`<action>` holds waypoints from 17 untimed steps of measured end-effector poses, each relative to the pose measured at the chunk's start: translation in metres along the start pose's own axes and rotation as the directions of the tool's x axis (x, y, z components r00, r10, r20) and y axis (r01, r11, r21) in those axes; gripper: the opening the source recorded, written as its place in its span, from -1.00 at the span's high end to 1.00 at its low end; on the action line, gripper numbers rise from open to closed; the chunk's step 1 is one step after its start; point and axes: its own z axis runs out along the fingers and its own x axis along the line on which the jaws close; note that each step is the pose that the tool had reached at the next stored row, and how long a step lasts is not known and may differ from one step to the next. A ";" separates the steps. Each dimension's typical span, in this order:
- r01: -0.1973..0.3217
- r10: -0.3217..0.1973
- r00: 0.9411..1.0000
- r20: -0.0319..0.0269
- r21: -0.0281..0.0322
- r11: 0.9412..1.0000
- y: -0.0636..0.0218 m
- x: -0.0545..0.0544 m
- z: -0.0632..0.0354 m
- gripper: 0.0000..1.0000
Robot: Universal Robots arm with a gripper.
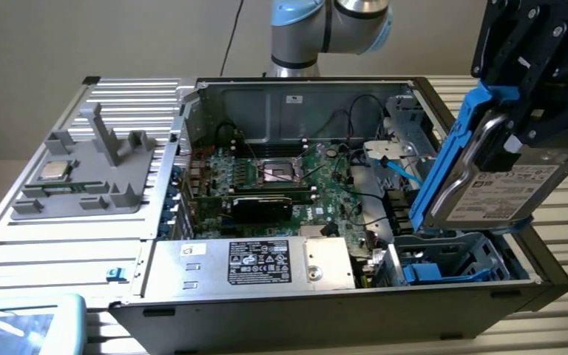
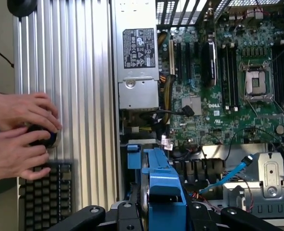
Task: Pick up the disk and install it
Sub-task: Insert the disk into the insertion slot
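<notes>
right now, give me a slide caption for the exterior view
gripper holds the blue-framed disk tilted over the drive bay of the open computer case

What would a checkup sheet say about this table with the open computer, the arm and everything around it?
Surface: ribbed metal table carrying an open computer case.
Job's things: disk held tilted over the blue bay in the case.
Clutter: grey holder with a chip, on the exterior view's left.
Tool: shut on the disk.
Cables: blue cable and black wires inside the case.
Surroundings: a person's hands on the table beside a keyboard; plain wall behind.
</notes>
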 end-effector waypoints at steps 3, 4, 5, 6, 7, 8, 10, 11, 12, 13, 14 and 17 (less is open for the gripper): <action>0.000 0.000 1.000 0.002 0.000 1.000 -0.0003 0.002 0.0053 0.25; 0.000 0.000 1.000 0.002 0.000 1.000 -0.0004 0.002 0.0072 0.25; 0.000 0.000 1.000 0.003 0.000 1.000 -0.0005 0.003 0.0090 0.25; 0.000 0.000 1.000 0.005 0.000 1.000 -0.0006 0.003 0.0109 0.25; 0.000 0.000 1.000 0.006 0.000 1.000 -0.0007 0.004 0.0127 0.25; 0.000 0.000 1.000 0.008 -0.001 1.000 -0.0007 0.004 0.0145 0.25; 0.000 0.000 1.000 0.011 -0.001 1.000 -0.0009 0.005 0.0181 0.25; 0.000 0.000 1.000 0.013 -0.001 1.000 -0.0010 0.005 0.0199 0.25; 0.000 0.000 1.000 0.014 -0.001 1.000 -0.0010 0.005 0.0217 0.25; 0.001 0.000 1.000 0.015 -0.001 1.000 -0.0011 0.005 0.0235 0.25; 0.001 -0.001 1.000 0.016 -0.001 1.000 -0.0012 0.005 0.0254 0.25; 0.001 -0.001 1.000 0.021 -0.001 1.000 -0.0014 0.006 0.0309 0.25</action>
